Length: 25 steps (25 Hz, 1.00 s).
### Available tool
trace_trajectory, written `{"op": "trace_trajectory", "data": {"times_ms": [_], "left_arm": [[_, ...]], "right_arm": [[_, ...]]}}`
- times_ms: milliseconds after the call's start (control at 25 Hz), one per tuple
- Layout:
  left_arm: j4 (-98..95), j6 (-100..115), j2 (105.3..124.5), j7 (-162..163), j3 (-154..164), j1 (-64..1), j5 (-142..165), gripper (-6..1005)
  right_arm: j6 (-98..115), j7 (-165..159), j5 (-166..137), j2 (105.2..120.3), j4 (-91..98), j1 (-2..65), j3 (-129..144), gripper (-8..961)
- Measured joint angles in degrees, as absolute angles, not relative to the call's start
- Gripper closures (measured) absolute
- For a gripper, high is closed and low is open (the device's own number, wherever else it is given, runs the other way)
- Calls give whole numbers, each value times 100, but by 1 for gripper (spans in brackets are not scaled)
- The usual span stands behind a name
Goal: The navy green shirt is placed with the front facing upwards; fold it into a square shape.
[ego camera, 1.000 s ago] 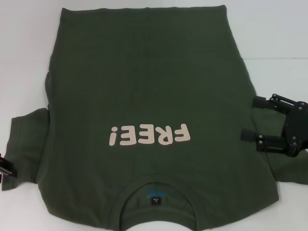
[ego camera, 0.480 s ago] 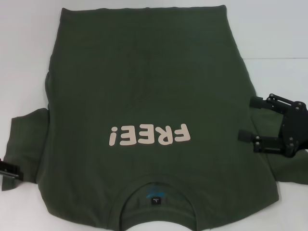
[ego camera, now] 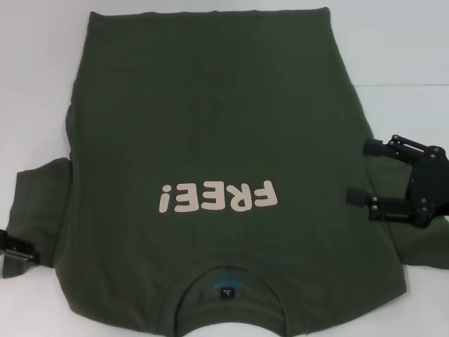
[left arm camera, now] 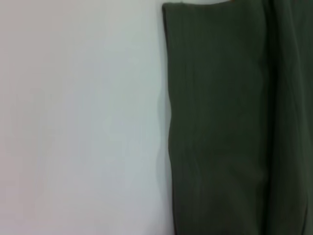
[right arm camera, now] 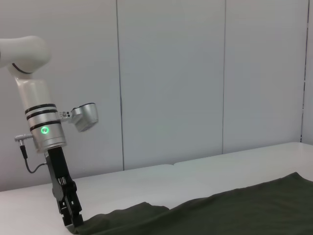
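The navy green shirt [ego camera: 210, 126] lies flat and front up on the white table [ego camera: 393, 49], collar [ego camera: 228, 277] nearest me, with the pale "FREE!" print [ego camera: 217, 198] reading upside down. My right gripper [ego camera: 359, 173] hovers open at the shirt's right side, by the right sleeve [ego camera: 421, 246], its fingertips over the cloth edge. Only a black tip of my left gripper [ego camera: 15, 247] shows, at the outer edge of the left sleeve [ego camera: 38, 203]. In the right wrist view the left gripper [right arm camera: 73, 219] points down and touches that sleeve [right arm camera: 122, 218]. The left wrist view shows the sleeve [left arm camera: 220, 122] beside bare table.
White table [left arm camera: 78, 122] surrounds the shirt on the left, right and far sides. A seam in the tabletop [ego camera: 400, 86] runs on the right. Grey wall panels [right arm camera: 171, 73] stand behind the table. The shirt's collar edge reaches the table's near side.
The left gripper has slid inward onto the left sleeve's edge. The right gripper has shifted slightly left toward the shirt body, still open.
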State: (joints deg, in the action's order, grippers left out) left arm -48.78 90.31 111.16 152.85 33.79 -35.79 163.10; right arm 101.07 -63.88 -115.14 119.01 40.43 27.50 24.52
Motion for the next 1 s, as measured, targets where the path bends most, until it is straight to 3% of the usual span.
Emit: {"op": "trace_trajectory", "data": {"times_ms": [1000], "left_arm": [[-4720, 8932, 11136, 15242, 3354, -3654, 16224, 116]], "right_arm": [[10092, -6390, -11509, 11891, 4047, 2735, 2452, 8]]}}
